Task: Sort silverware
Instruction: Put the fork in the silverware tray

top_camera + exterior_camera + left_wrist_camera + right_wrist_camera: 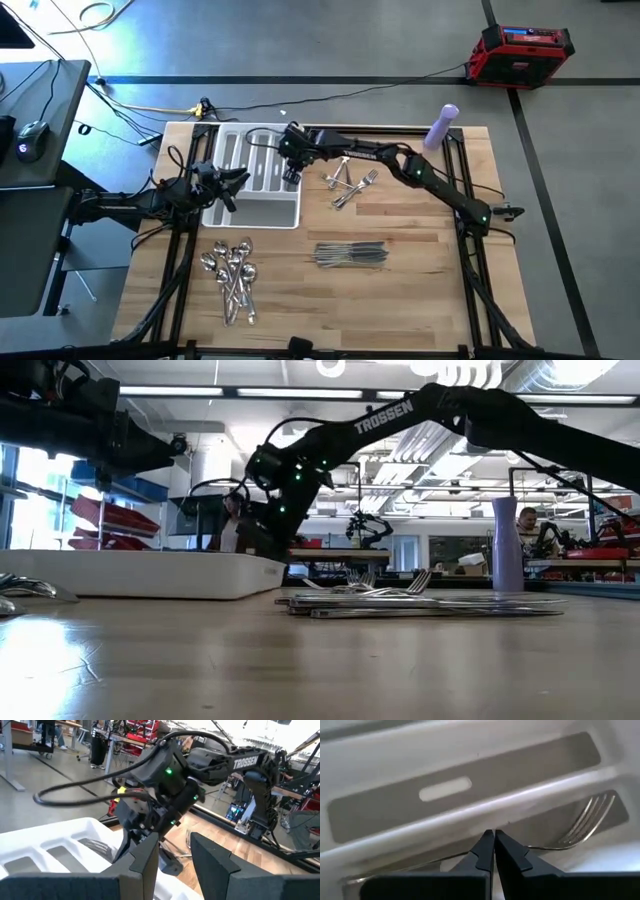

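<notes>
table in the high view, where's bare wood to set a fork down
Free: the right side of the table, beyond the knives and forks; also the near strip between the spoons and knives. Crowded: around the tray, where the right gripper and left gripper work.

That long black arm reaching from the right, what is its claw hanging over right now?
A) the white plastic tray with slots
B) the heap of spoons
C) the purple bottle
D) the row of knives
A: in the high view the right gripper is over the white compartmented plastic tray, and its wrist view shows a shiny silver metal fork lying in a slot.
</notes>
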You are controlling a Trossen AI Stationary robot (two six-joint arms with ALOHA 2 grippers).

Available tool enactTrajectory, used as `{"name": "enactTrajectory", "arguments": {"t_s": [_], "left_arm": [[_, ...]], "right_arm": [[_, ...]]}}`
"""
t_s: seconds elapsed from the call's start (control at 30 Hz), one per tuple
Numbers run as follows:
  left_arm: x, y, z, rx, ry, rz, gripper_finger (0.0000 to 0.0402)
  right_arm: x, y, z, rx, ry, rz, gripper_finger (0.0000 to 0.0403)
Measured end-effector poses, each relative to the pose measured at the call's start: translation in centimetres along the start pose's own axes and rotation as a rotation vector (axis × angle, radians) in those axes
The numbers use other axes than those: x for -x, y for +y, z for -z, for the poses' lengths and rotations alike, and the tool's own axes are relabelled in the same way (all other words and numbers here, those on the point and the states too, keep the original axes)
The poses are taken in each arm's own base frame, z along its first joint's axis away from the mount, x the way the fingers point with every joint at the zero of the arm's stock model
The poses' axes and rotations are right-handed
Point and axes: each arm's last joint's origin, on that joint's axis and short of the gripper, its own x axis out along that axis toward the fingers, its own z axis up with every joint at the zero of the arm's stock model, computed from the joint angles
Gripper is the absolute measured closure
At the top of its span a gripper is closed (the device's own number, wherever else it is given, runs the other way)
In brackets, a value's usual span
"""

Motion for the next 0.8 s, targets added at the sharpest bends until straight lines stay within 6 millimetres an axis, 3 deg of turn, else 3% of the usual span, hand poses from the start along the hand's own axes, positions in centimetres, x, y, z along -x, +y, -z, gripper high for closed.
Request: {"name": "enactTrajectory", "arguments": {"t_s": [0.23, 0.4, 0.8], "left_arm": [[0.0, 0.0, 0.0, -0.002, 0.002, -0.002, 0.0304], [0.0, 0.0, 0.1, -0.004, 0.005, -0.005, 0.0304], [0.0, 0.0, 0.1, -0.007, 0.008, -0.009, 0.0304]], "right_arm": [[2.4, 0.7, 0.4, 0.082, 0.115, 0.045, 0.0403], [3.8, 0.2, -0.4, 0.079, 0.066, 0.102, 0.0403], [3.6, -3.5, -0.3, -0.095, 0.040, 0.136, 0.0403]]}}
